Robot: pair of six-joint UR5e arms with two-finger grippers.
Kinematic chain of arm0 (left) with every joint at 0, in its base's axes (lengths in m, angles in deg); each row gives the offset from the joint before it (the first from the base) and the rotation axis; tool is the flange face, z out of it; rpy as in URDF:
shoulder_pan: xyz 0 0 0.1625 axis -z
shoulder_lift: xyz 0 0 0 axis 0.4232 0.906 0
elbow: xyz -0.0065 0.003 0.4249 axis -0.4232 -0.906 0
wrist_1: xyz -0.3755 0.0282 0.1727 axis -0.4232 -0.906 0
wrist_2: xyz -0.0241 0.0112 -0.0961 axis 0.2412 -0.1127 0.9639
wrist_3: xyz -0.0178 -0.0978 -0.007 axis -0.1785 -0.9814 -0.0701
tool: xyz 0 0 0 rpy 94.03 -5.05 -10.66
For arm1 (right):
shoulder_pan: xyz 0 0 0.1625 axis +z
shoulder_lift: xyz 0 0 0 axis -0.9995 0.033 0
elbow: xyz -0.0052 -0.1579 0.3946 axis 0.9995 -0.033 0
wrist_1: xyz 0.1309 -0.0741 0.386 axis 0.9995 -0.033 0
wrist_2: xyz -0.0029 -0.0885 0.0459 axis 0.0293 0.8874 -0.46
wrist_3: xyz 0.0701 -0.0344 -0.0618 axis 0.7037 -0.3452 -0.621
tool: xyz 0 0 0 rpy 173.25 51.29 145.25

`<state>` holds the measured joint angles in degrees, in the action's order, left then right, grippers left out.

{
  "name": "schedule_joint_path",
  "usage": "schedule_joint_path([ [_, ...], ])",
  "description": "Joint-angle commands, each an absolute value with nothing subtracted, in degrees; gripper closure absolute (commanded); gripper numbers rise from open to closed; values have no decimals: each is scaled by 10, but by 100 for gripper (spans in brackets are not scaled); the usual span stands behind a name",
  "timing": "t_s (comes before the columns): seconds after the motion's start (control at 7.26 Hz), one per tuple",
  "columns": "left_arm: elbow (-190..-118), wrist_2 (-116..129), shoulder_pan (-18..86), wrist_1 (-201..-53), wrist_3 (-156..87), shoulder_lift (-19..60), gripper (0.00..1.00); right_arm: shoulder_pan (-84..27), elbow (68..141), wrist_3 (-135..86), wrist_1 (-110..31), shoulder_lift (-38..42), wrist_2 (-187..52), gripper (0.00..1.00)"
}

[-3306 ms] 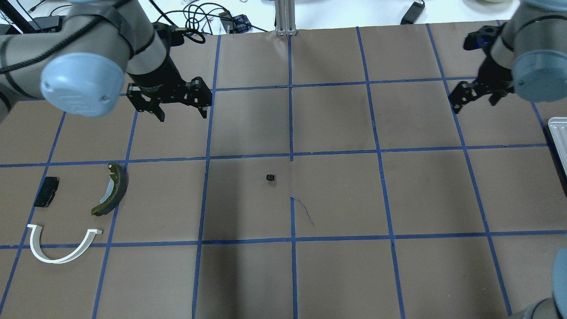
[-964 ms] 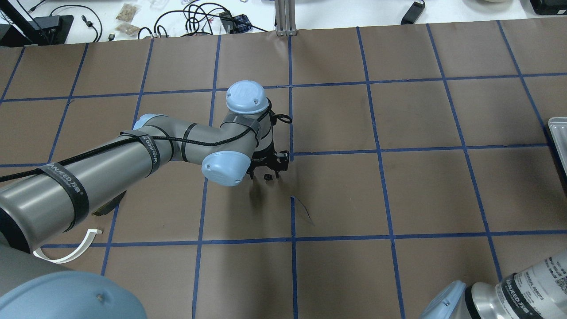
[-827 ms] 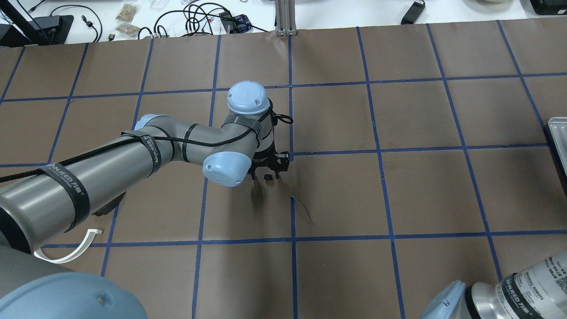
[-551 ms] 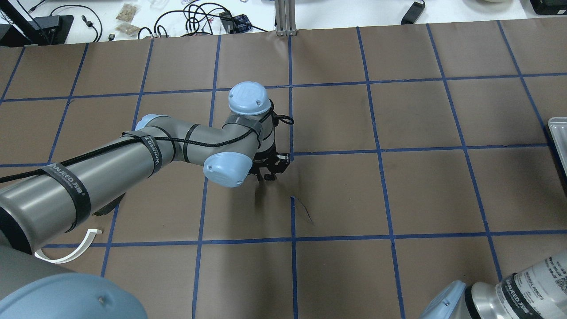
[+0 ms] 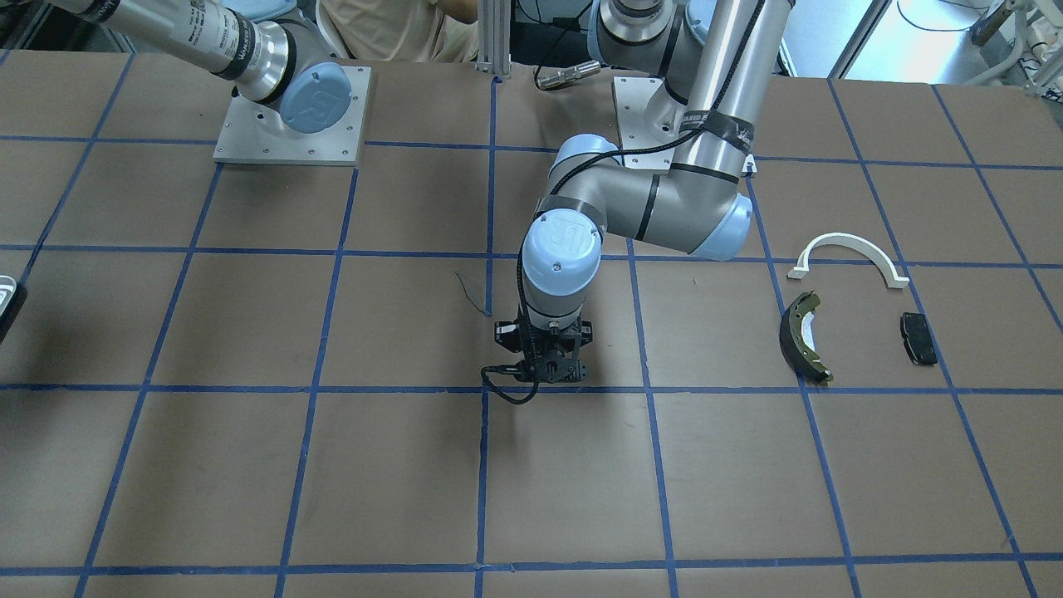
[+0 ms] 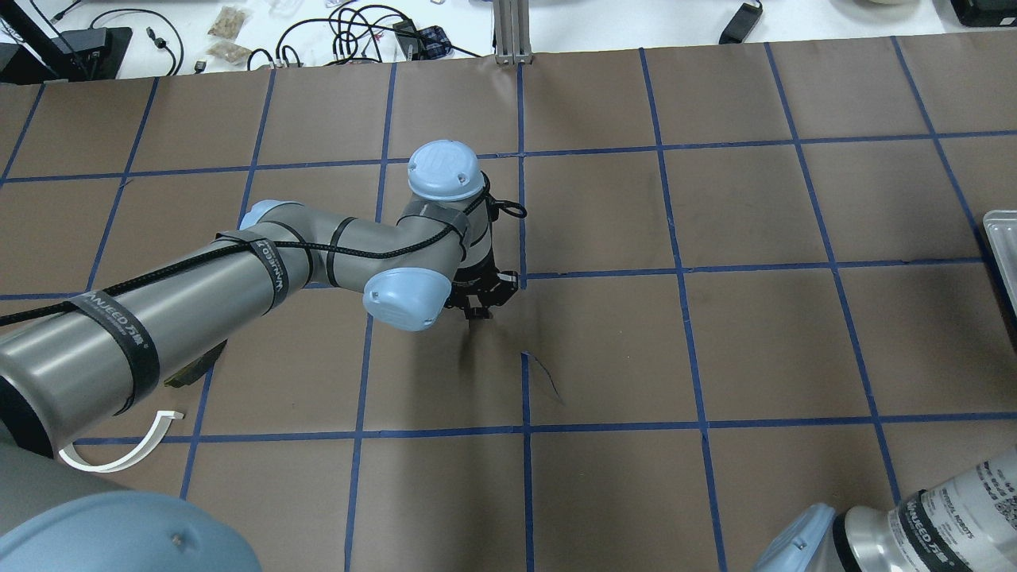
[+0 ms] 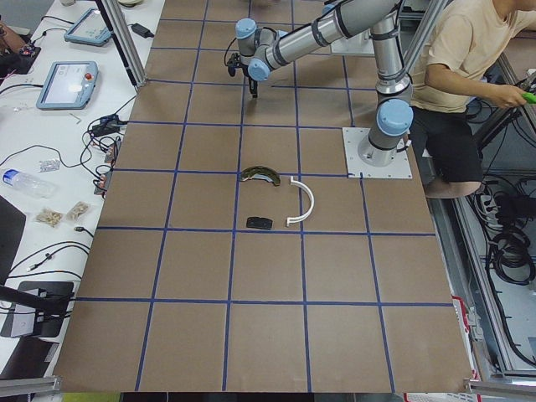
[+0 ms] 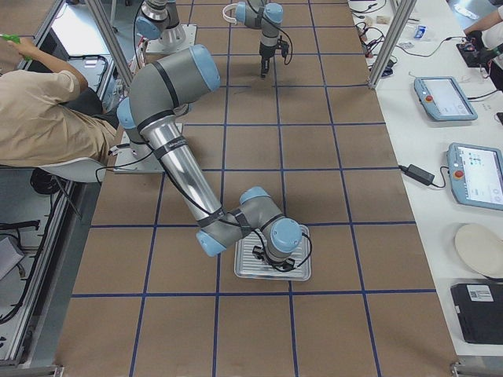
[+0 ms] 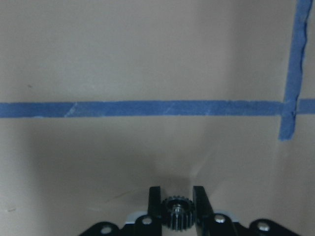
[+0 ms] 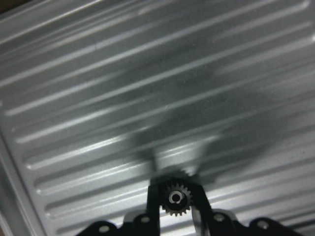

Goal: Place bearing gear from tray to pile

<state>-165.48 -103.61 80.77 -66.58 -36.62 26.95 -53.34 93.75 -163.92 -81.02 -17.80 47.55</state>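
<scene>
A small black bearing gear (image 9: 178,216) sits between the fingers of my left gripper (image 9: 177,199), which is shut on it just above the brown table centre (image 6: 477,311). My right gripper (image 10: 175,189) is closing on a second bearing gear (image 10: 175,197) low over the ribbed metal tray (image 10: 98,98), which lies at the table's right end (image 8: 245,267). The pile lies on the left side: an olive-grey brake shoe (image 5: 801,336), a white arch (image 5: 847,249) and a black pad (image 5: 918,338). My left forearm hides most of the pile in the overhead view.
Blue tape lines (image 6: 675,270) divide the brown table cover into squares. A seated person (image 7: 469,50) is beside the robot's base. Cables (image 6: 357,24) lie beyond the far edge, and tablets (image 8: 444,98) rest on a side bench.
The left gripper, open around the gear a second ago, has shut on it and risen slightly. Since 3.3 s ago the right arm has moved down over the metal tray.
</scene>
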Motion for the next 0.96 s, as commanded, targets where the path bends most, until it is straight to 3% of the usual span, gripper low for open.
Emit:
schedule_joint_path([
  [0.0, -1602, -1038, 730, -742, -298, 249, 100, -533, 938, -1623, -807, -170, 475, 99],
  [0.41, -1486, -1084, 568, -915, -127, 225, 100, -500, 952, -1502, -783, -119, 420, 100],
  [0.83, -1489, -1129, 437, -929, -29, 220, 100, -387, 1018, -1296, -794, -72, 416, 100],
])
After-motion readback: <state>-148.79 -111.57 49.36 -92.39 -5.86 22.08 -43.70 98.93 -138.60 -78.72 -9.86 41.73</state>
